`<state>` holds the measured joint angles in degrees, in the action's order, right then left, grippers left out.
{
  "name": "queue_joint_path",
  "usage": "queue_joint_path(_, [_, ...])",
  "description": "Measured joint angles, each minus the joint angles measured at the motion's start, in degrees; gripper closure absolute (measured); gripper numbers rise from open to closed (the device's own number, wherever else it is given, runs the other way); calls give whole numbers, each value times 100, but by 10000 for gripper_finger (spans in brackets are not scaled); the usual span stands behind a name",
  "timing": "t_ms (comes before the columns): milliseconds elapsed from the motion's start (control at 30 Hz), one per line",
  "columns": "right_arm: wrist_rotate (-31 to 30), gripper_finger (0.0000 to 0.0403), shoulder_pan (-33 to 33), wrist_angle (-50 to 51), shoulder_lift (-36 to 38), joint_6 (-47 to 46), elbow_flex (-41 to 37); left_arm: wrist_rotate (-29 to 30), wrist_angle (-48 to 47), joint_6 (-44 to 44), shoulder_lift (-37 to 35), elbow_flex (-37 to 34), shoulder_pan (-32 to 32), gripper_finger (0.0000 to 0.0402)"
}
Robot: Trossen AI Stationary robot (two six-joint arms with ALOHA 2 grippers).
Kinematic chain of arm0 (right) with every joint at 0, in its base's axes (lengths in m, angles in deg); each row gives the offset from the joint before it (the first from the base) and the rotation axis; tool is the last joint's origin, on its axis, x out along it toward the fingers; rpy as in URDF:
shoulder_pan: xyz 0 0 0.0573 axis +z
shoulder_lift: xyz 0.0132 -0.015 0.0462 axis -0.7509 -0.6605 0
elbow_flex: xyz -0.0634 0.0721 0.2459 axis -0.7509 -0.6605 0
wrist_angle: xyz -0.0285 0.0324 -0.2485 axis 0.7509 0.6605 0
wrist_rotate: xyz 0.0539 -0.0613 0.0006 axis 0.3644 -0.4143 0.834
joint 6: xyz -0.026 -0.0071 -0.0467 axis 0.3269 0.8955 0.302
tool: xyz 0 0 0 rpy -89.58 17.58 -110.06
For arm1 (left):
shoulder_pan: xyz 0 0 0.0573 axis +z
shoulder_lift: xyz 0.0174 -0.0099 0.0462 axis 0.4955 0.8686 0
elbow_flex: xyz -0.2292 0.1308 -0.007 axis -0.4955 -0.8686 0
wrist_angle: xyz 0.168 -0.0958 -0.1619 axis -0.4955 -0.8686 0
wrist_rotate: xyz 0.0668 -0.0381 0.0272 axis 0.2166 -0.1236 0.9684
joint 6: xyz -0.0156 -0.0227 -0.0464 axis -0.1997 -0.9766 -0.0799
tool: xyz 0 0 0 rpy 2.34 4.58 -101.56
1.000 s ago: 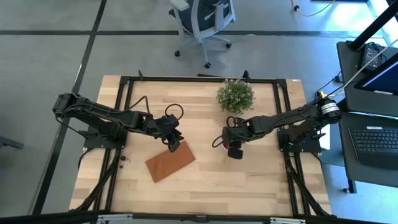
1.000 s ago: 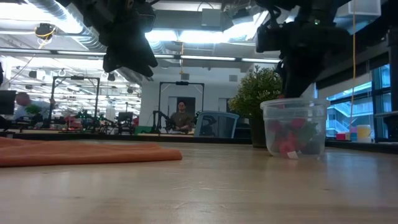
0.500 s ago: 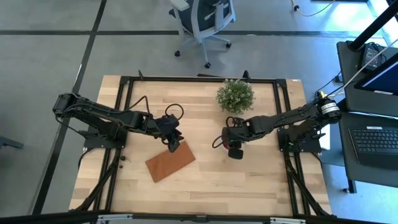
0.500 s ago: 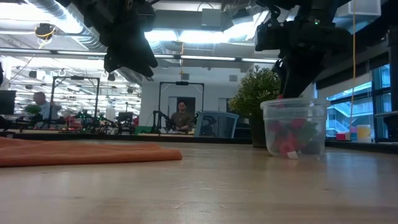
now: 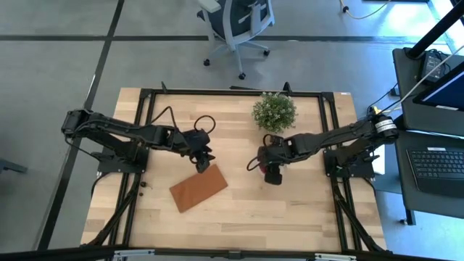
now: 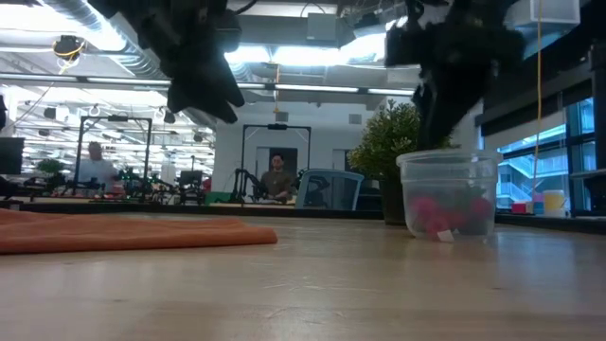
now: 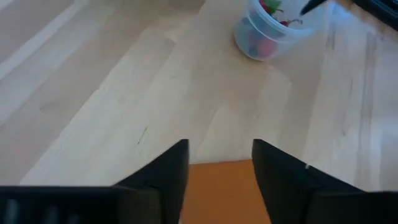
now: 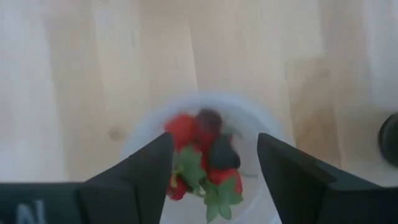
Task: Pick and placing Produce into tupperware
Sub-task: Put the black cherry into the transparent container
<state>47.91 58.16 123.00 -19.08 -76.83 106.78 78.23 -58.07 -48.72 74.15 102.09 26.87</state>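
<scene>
Right wrist view: tupperware [image 8: 205,124] upright, mouth upward.

A light wooden table [image 5: 290,217] with a black frame fills the middle of the high view. 1 flat brown board [image 5: 198,190] lies on it, left of centre and turned at an angle. 1 green potted plant [image 5: 274,111] stands near the table's upper edge, right of centre. Just below the plant sits 1 small clear tupperware [image 6: 448,193], resting upright on the wood with red produce [image 8: 198,158] inside. A few small dark bits [image 5: 143,188] lie near the table's left edge.
</scene>
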Motion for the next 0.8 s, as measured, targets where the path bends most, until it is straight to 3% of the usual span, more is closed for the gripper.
queue_joint_path(167, [-8, 166, 0, 1, 403, 227, 438, -35, 8, 434, 0, 2, 188, 182])
queue_joint_path(333, [-197, 166, 2, -343, 1340, 606, 403, -49, 13, 523, 0, 2, 397, 164])
queue_joint_path(567, [-367, 166, 4, -1272, 3022, 905, -720, -69, -377, 921, -483, 7, 442, 167])
queue_joint_path(800, [-367, 166, 0, -2450, 4473, 876, -1990, -215, -1143, 805, -1938, 7, 422, 167])
